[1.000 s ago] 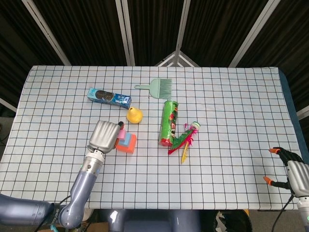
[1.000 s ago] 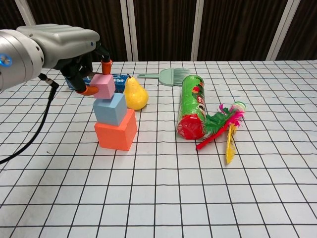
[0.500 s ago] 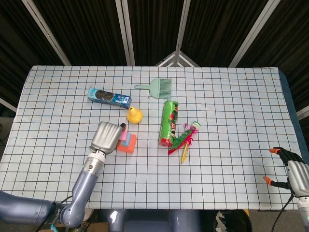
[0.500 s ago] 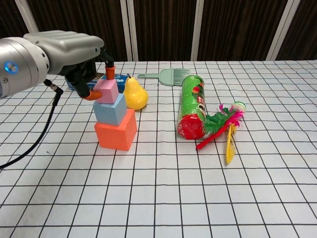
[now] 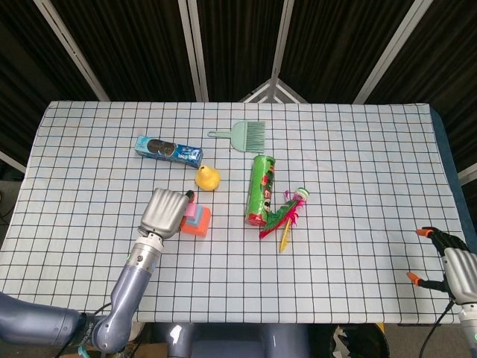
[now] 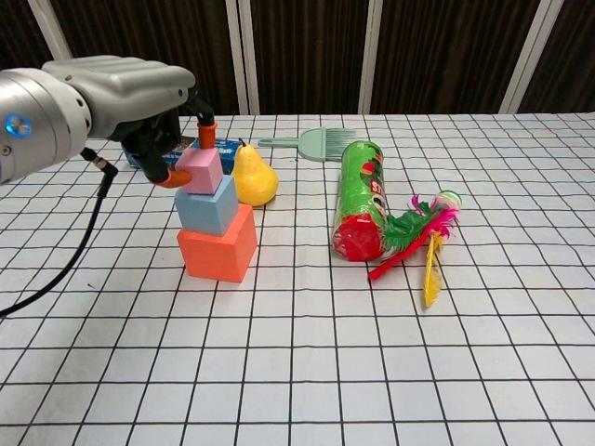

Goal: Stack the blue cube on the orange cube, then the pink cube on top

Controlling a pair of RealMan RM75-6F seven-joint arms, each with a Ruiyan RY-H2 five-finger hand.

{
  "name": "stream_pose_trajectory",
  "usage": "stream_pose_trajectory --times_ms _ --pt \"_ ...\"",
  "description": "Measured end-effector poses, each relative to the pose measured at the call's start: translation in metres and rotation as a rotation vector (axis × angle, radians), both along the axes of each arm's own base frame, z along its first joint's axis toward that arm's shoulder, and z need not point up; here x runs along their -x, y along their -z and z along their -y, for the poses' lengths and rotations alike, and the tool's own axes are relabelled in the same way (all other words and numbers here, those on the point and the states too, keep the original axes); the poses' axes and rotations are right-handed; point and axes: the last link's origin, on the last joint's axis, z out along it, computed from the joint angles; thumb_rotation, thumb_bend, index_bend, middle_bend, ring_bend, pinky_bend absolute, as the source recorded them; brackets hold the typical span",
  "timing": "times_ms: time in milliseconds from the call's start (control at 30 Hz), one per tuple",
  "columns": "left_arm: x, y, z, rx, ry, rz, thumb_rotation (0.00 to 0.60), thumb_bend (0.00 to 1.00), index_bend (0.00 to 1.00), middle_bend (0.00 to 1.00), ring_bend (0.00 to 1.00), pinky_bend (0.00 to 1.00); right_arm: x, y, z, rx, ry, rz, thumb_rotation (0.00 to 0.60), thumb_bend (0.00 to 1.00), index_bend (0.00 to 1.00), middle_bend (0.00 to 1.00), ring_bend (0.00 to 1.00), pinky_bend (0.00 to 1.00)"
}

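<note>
— So, where sat the pink cube [image 6: 198,171]?
— Atop the blue cube [image 6: 206,204], itself on the orange cube [image 6: 218,245], toward the counter's [image 5: 358,246] left-front part. Pinched yet by left hand [image 6: 139,102], fingertips either side; release probably next.
— And the right hand [image 5: 447,261]?
— Well apart, at the front-right corner, fingers spread, holding nothing.

Three cubes are standing stacked — one orange cube [image 6: 218,246], one blue cube [image 6: 207,205], one pink cube [image 6: 199,171]. Lying around them: one cookie pack [image 5: 168,149], one pear [image 6: 253,177], one brush [image 5: 242,133], one green canister [image 6: 359,198], one feather toy [image 6: 423,232] — all singles.
</note>
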Motion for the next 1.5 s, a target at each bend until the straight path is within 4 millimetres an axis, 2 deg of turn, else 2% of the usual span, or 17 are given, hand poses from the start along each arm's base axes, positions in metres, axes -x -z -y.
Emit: stream_pose_trajectory --times_ms 833,1500 --pt "0.0020 0.0029 -0.0008 0.002 0.002 -0.023 0.600 0.40 0.42 0.85 0.73 0.87 -0.0001 0.0002 -0.0001 -0.004 0.006 0.002 0.600 0.17 0.25 0.20 0.19 0.16" --pt "-0.0004 0.0036 0.0043 0.019 0.014 -0.041 0.600 0.37 0.34 0.83 0.70 0.85 0.0001 -0.0011 -0.0004 -0.008 0.007 0.000 0.600 0.17 0.25 0.20 0.19 0.16"
